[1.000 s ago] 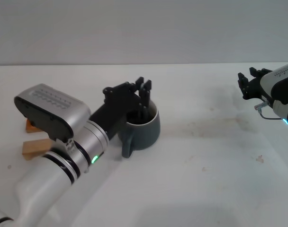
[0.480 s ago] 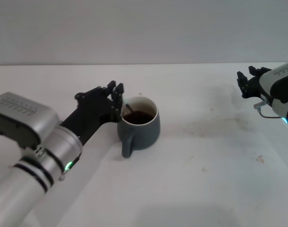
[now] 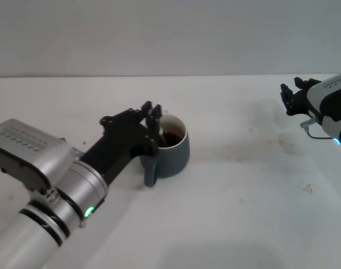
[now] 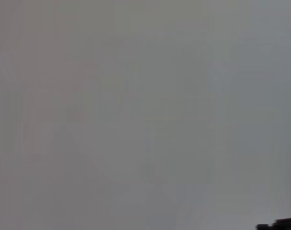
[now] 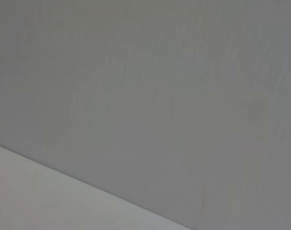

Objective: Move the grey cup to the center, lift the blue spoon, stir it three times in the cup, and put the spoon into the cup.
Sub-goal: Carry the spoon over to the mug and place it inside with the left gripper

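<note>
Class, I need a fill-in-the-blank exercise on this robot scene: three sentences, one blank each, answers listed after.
1. The left gripper is at the rim of the ____.
2. The cup holds a dark ____ liquid.
3. The ____ gripper is raised at the table's far edge, away from the cup.

Missing words: cup; brown; right

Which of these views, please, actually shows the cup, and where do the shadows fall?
Head view: evenly lit and clear; the grey cup casts a soft shadow at its base, the left gripper sits at its rim, and the right gripper hangs parked far right. Left wrist view: a featureless grey field. Right wrist view: only grey wall and a pale strip.
</note>
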Controlling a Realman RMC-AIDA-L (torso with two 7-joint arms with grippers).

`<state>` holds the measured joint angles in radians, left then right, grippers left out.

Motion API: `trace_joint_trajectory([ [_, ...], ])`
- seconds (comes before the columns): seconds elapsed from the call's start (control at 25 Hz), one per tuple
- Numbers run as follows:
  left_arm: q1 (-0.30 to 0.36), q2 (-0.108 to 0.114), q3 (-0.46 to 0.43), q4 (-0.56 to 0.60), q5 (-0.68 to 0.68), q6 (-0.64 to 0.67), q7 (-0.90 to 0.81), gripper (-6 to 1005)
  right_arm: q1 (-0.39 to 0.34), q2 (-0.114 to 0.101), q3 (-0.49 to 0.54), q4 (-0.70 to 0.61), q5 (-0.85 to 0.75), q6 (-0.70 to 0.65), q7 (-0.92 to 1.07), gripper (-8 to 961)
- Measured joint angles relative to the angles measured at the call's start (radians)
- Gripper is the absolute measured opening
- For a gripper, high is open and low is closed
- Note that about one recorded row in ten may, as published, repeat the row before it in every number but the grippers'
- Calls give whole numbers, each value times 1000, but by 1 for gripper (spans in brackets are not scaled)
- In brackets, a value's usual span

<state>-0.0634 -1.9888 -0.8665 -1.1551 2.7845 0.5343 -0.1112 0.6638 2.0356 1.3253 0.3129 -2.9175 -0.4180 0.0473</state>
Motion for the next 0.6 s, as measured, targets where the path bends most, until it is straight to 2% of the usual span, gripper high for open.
trace_joint_trajectory([
  [0.12, -13, -12, 17, 0, 5, 0, 2, 128, 0, 0, 0, 0, 0, 0, 0, 302],
  [0.16, -30, -25, 21, 11, 9, 0, 6, 128, 0, 0, 0, 0, 0, 1, 0, 302],
  [0.2, -30, -25, 21, 11, 9, 0, 6, 128, 0, 0, 0, 0, 0, 1, 0, 302],
  [0.36, -107, -55, -6, 90, 16, -2, -1, 128, 0, 0, 0, 0, 0, 1, 0, 302],
  [0.6, -166, -61, -65, 161, 15, -10, -15, 128, -2, 0, 0, 0, 0, 1, 0, 302],
])
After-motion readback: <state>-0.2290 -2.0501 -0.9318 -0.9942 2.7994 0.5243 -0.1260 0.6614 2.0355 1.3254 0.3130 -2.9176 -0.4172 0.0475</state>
